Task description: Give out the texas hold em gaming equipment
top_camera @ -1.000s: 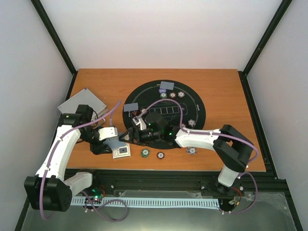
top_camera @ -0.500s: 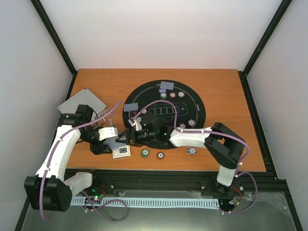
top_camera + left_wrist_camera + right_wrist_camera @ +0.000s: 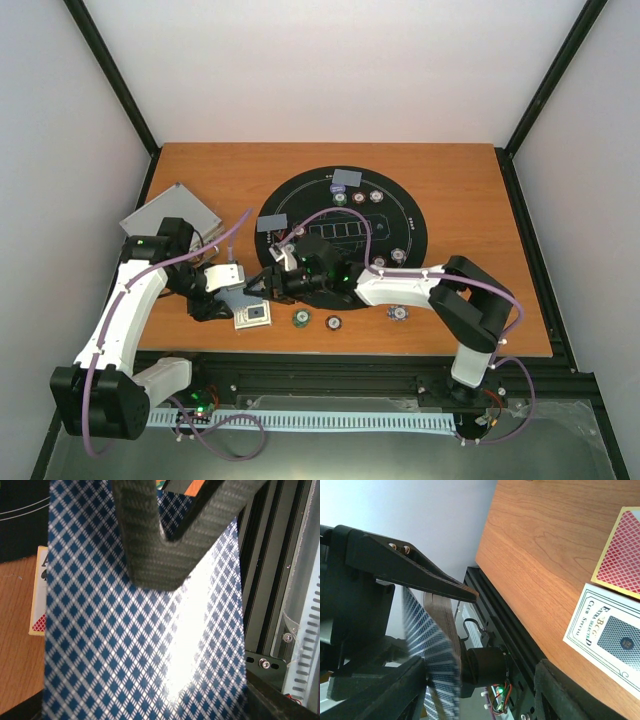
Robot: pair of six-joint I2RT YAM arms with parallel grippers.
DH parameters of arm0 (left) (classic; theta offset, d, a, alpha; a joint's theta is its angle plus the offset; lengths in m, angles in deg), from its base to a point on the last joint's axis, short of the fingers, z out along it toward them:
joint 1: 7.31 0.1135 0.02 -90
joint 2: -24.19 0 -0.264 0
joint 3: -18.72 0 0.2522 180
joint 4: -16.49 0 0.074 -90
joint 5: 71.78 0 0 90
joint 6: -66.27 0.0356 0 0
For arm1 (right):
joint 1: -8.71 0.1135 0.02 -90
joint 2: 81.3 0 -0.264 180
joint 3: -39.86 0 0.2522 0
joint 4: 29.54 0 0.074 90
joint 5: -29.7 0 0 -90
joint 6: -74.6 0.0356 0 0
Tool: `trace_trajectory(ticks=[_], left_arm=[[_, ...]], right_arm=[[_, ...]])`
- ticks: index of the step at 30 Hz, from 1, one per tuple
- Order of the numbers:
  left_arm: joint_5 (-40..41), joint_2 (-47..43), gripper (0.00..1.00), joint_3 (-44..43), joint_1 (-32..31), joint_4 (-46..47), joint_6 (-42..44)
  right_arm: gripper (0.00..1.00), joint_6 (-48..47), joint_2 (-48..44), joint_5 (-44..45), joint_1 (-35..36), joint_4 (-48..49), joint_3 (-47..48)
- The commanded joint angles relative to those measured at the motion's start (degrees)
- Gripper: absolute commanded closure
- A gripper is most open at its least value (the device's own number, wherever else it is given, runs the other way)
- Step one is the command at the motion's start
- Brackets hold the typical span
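View from above: left end effector (image 3: 228,292) clamped on card deck (image 3: 238,298), just off the black mat's (image 3: 410,215) left near edge. Right end effector (image 3: 262,284) sits at the deck, jaws apart; contact with the cards cannot be told. Three chips (image 3: 300,319) lie on the desk (image 3: 470,180) along the mat's near edge.

Left wrist: the deck's blue-checked back fills the frame, one finger (image 3: 150,535) across it.

Right wrist: deck seen edge-on, own fingers (image 3: 375,685) part open on either side of it.

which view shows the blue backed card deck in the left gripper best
Left wrist: the deck fills the frame, its blue diamond back pattern sharp apart from some glare. Right wrist shows it edge-on, as a blurred stack. Top external shows only a small grey-blue patch at the left gripper.
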Motion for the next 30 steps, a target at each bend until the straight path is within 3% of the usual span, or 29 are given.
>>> trace_trajectory(ticks=[1,14,21,30], left_arm=[[-2.3,-0.7,0.99,-1.0,-0.1,-0.7,1.6],[-2.2,-0.3,0.99,-0.5,-0.1,-0.1,1.7],[-2.1,-0.1,0.99,-0.3,-0.1,0.3,1.6],[-1.8,-0.2,0.99,0.2,-0.1,0.7,1.7]], right_arm=[[0.41,-0.8,-2.9,2.2,-0.3,-1.0,-1.1],[0.38,-6.3,-6.7,7.3,1.9,-13.2,3.9],[0.48,-6.6,-7.8,10.1,2.2,-18.4,4.7],[0.42,-7.8,-9.8,9.1,1.2,-17.9,1.5]])
